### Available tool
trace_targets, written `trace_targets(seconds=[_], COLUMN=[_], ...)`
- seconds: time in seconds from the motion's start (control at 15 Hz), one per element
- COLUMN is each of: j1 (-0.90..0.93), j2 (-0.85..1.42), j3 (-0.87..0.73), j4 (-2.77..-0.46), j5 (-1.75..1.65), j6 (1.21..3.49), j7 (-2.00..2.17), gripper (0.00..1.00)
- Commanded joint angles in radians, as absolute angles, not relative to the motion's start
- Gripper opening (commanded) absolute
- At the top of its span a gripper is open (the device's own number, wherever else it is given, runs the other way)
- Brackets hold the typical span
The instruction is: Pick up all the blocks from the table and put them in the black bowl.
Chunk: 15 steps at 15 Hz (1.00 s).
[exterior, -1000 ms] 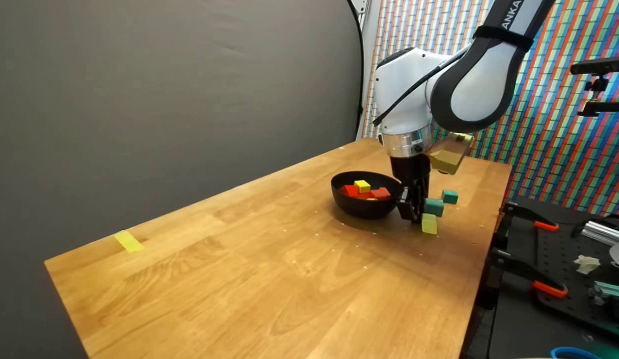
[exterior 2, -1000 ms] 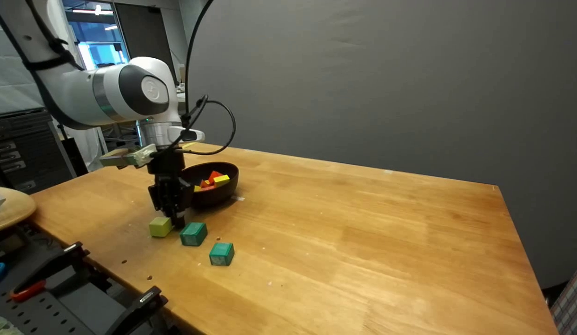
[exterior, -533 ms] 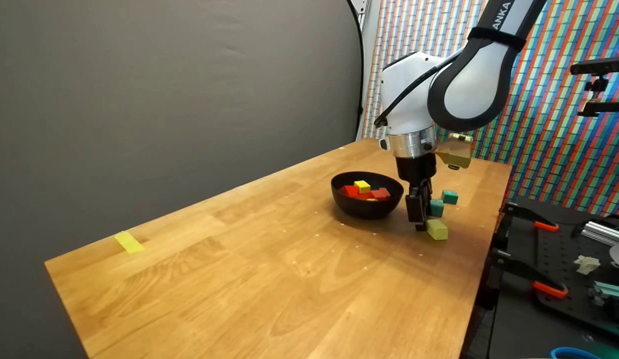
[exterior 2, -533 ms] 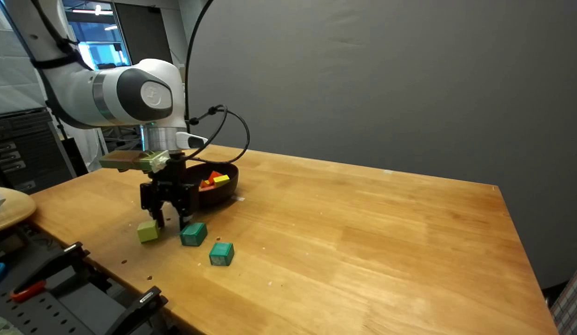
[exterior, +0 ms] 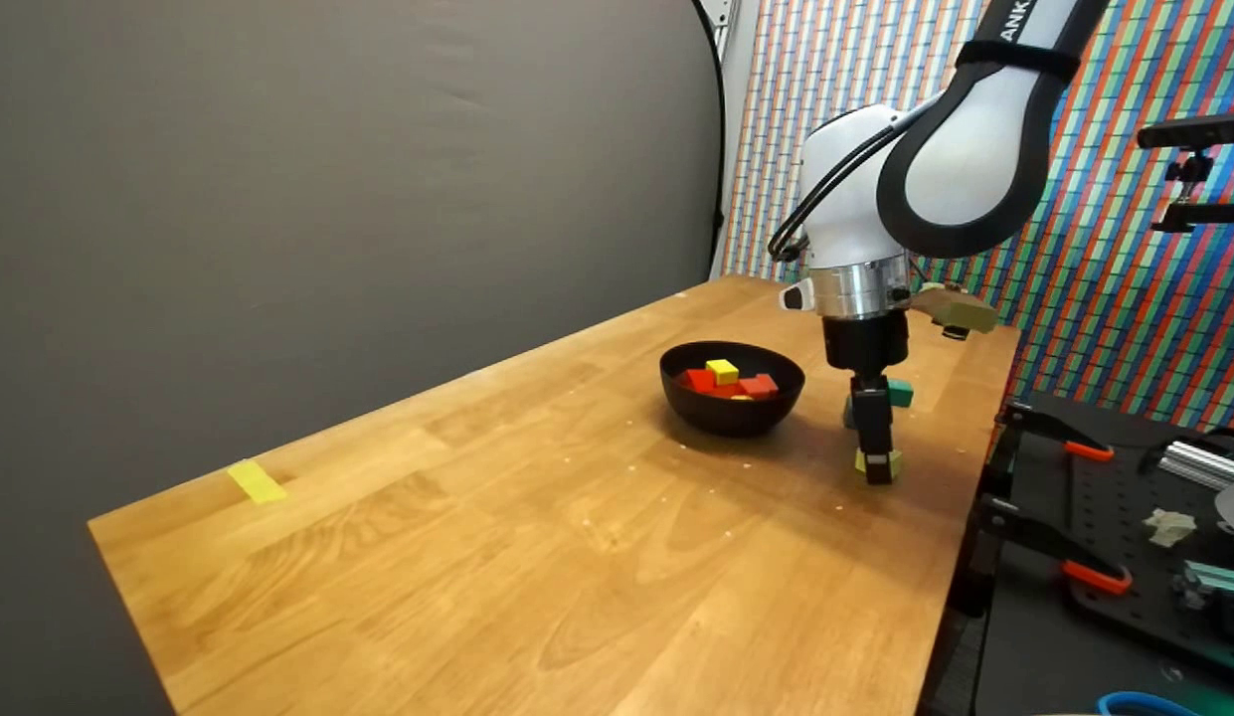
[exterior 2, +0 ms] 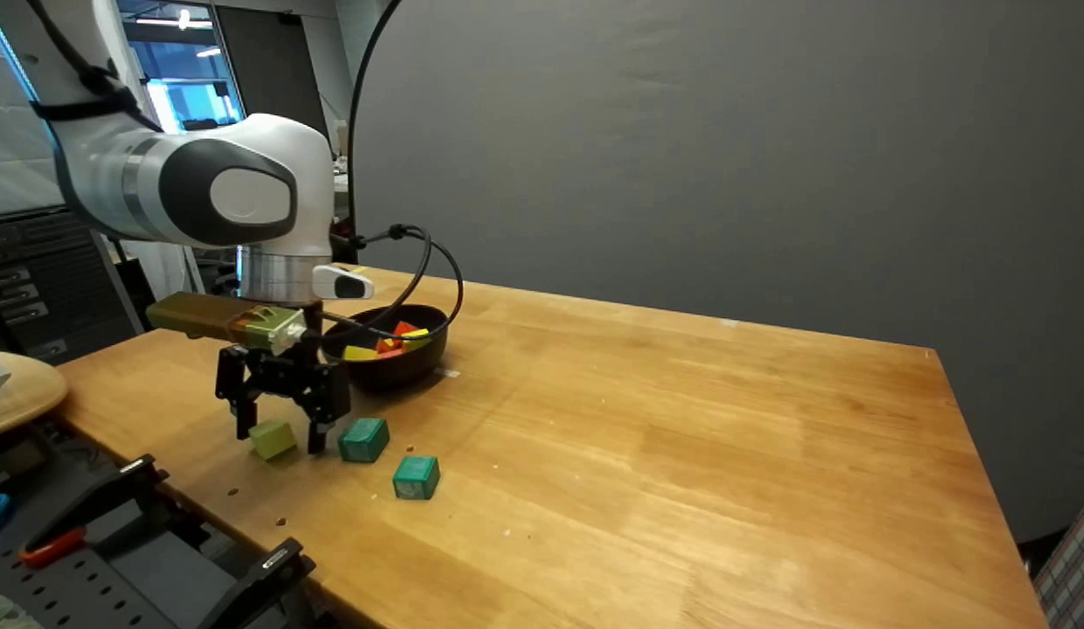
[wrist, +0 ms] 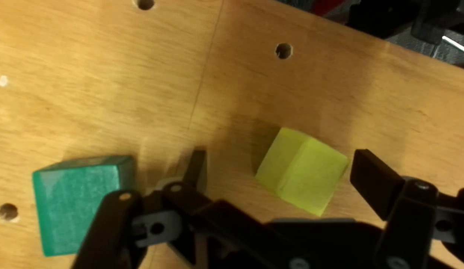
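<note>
- A yellow-green, cube-shaped block (wrist: 306, 172) is seen on the light-wood tabletop (exterior 2: 681, 489), between the two fingers (wrist: 377, 183) of the black tool (exterior 2: 280, 438).
- This block is turned at an angle to the fingers and is set closer to one of them; whether that finger is touched cannot be told.
- The tool is pointed downward, low over the tabletop, and its fingers are spread wider than the block.
- A dark green, cube-shaped block (exterior 2: 364, 440) is placed just beside the tool, outside the other finger; beyond it, farther from the tool, a second dark green block (exterior 2: 417, 478) is found.
- A round, black bowl (exterior: 721, 418) is located near the tool but apart from it; red blocks (exterior: 760, 385) and yellow blocks (exterior: 722, 372) are contained inside.
- In an exterior view, the bowl is seen behind the tool and is crossed by a looped black cable (exterior 2: 399, 232).
- In an exterior view, a flat, pale-yellow strip (exterior: 258, 482) is laid on the tabletop, well apart from the tool.
- By the tabletop's edge on the tool's side, black clamps (exterior 2: 258, 581) with orange-red parts are seen.
</note>
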<state>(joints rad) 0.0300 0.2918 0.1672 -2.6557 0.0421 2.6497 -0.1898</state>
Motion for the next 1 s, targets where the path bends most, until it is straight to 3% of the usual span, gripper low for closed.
trace_targets(seconds=[0.0, 0.47, 0.73, 0.93], j1=[-0.002, 0.096, 0.154, 0.213], j2=[0.233, 0.231, 0.208, 0.148], j3=[0.213, 0.188, 0.178, 0.140], j4=[-2.731, -2.745, -2.745, -2.783], j5=[0.119, 0.109, 0.092, 0.013], j6=[2.677, 2.766, 2.764, 2.754], j7=[-0.276, -0.037, 0.107, 0.245], gripper=[0.73, 0.19, 0.11, 0.17])
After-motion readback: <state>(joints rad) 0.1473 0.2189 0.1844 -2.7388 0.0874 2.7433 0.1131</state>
